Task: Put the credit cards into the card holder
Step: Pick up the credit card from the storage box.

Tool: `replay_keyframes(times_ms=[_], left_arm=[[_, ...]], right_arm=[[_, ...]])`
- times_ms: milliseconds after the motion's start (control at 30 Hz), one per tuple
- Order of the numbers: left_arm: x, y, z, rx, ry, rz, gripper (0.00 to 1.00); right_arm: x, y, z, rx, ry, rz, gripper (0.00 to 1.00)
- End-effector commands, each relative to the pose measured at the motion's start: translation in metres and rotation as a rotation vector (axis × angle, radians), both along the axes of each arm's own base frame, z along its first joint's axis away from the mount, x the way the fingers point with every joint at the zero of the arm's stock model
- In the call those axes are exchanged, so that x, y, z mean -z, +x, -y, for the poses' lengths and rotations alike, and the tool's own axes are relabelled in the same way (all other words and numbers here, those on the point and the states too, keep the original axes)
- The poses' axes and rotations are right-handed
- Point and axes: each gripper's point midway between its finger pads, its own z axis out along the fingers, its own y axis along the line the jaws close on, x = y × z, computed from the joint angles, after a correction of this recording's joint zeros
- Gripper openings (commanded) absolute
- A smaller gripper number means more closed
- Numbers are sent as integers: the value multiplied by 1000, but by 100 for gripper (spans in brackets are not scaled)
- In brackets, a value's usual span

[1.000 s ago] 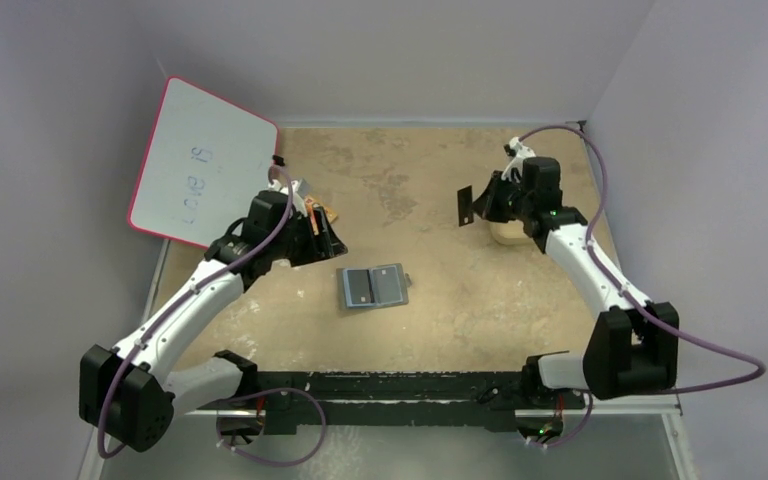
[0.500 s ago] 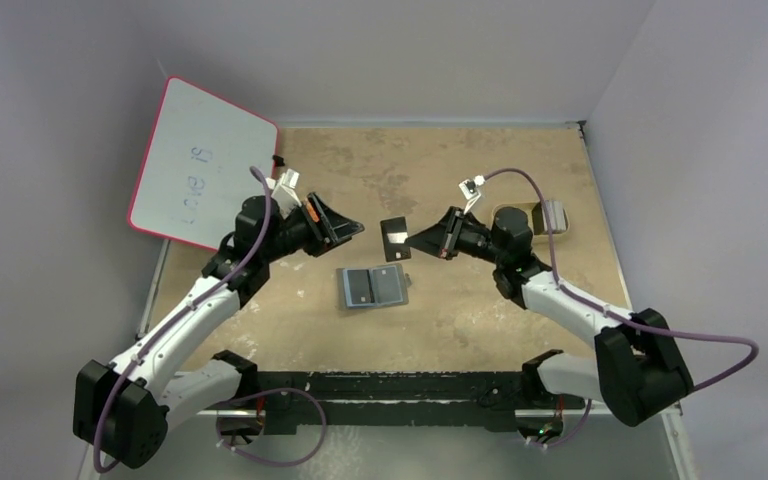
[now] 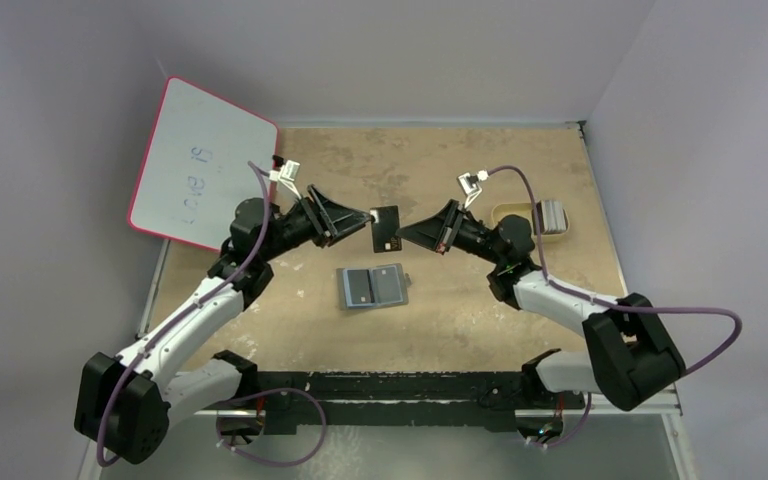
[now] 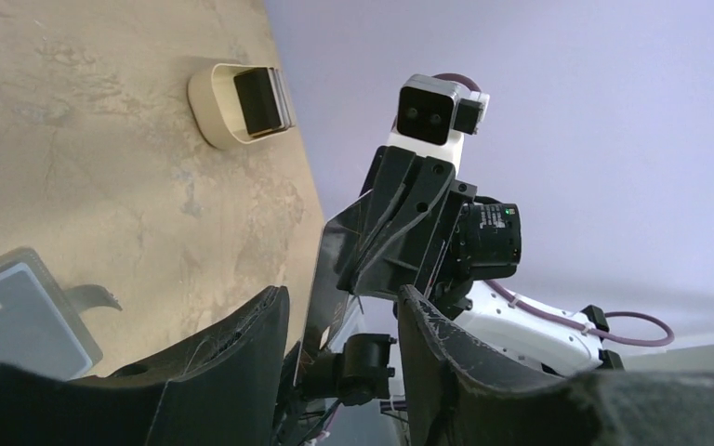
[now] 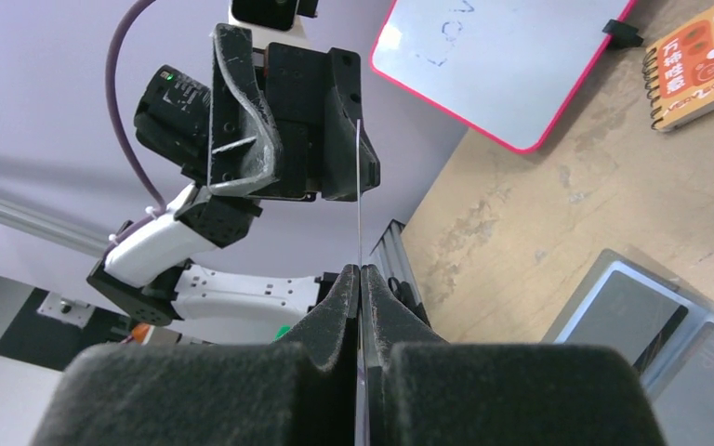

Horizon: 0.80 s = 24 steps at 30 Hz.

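Observation:
One dark credit card (image 3: 387, 228) hangs in the air above the table's middle, with my right gripper (image 3: 407, 236) shut on its right edge. Edge-on in the right wrist view, the card (image 5: 359, 195) is a thin line rising from the pinched right gripper (image 5: 361, 271). My left gripper (image 3: 362, 216) stands open around the card's other edge; the card (image 4: 327, 269) lies between its fingers (image 4: 432, 344) with gaps on both sides. The card holder (image 3: 373, 286) lies open flat below, light blue inside, with a grey card showing on each half. More cards (image 3: 554, 214) stand in the tan tray (image 3: 510, 212).
A pink-rimmed whiteboard (image 3: 200, 165) leans at the back left. An orange notebook (image 5: 697, 60) lies beside it. The tan tray sits near the table's right edge (image 3: 605, 230). Both arms reach over the middle of the tabletop.
My right arm swung the card from the tray side to the middle. My left arm reached right to meet it, and its jaws have narrowed around the card's free edge.

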Motion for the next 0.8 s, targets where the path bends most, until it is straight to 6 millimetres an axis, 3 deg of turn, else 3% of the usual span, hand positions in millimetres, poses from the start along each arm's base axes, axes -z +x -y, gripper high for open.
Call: replay_keyframes(times_ms=[0,167,333,467,667,767], left_arm=[[-15,-5,9,51,-59,59,44],[-8,-8,20,91,-50,47,36],[-1,-8,20,80,-29,37,2],[12,-5,14,40,32,14,0],[43,0,4,-9,170,-52,0],[67,2,-3,-39,250,-106,0]], right_arm=[[-21,-10,-4,-51,69,69,0],[-16,-12,-12,-82,79,50,0],[-7,-11,-15,-84,72,26,0],[4,-9,-14,-63,38,6,1],[34,5,-9,22,-132,-19,32],[60,18,2,120,-287,-59,42]])
